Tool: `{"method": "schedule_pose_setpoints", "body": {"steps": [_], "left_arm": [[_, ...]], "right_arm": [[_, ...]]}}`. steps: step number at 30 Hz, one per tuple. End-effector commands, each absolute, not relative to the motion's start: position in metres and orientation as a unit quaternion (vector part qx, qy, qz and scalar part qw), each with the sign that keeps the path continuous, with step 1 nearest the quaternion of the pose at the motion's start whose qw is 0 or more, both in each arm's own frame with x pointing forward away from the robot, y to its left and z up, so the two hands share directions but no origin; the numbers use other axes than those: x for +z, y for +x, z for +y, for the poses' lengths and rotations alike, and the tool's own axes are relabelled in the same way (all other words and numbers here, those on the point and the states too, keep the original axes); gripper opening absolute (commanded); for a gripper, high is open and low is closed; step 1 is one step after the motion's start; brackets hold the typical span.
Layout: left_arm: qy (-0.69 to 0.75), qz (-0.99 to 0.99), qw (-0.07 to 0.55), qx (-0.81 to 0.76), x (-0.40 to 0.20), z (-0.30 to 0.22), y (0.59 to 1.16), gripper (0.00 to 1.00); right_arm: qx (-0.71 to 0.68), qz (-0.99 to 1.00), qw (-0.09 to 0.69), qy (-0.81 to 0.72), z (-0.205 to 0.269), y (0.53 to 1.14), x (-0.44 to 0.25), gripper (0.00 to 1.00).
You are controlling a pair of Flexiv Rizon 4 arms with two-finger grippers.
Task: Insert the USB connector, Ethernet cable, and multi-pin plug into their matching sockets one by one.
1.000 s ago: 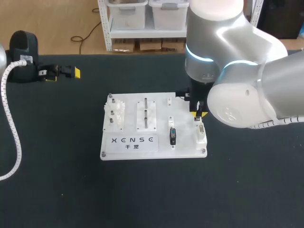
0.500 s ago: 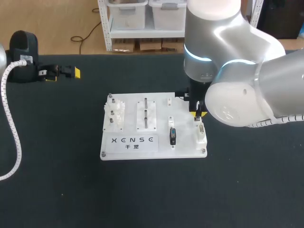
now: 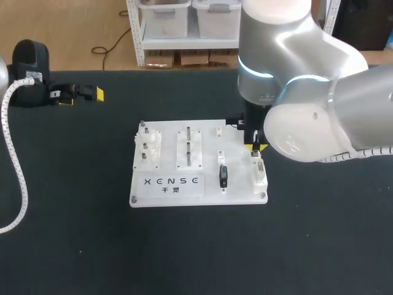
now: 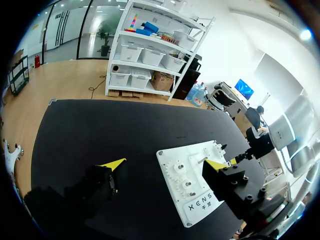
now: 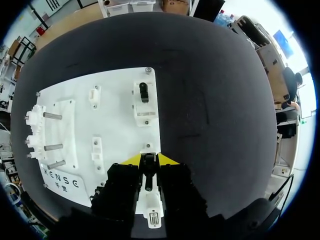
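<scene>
Right wrist view: right gripper (image 5: 149, 160) pinches what looks like a dark plug (image 5: 148, 176) over the white socket (image 5: 152, 210) at the board's (image 5: 115, 115) right edge. Keep it square, then press down gently.

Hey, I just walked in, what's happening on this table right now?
The right arm's gripper holds a small dark plug between its fingers over the white socket block at the right end of the white board. Another black connector already sits in its socket. The left gripper rests open and empty, away from the board.
</scene>
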State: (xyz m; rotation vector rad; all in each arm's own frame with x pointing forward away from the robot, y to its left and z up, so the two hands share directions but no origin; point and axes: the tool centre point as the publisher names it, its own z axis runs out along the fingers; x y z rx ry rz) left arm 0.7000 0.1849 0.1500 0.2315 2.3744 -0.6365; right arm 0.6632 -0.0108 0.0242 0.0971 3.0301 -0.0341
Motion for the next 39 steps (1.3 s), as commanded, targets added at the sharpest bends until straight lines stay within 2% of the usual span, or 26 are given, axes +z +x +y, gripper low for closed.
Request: {"method": "schedule_pose_setpoints", "body": {"steps": [1,39], "left_arm": [[0.089,0.908,0.330,-0.243,0.150,0.185,0.700,1.00],[0.089,0.908,0.330,-0.243,0.150,0.185,0.700,1.00]], "right_arm": [[-0.010,0.998,0.055,0.032,-0.011,0.663,0.019,0.00],[-0.014,0.998,0.048,0.027,-0.019,0.654,0.014,0.00]]}}
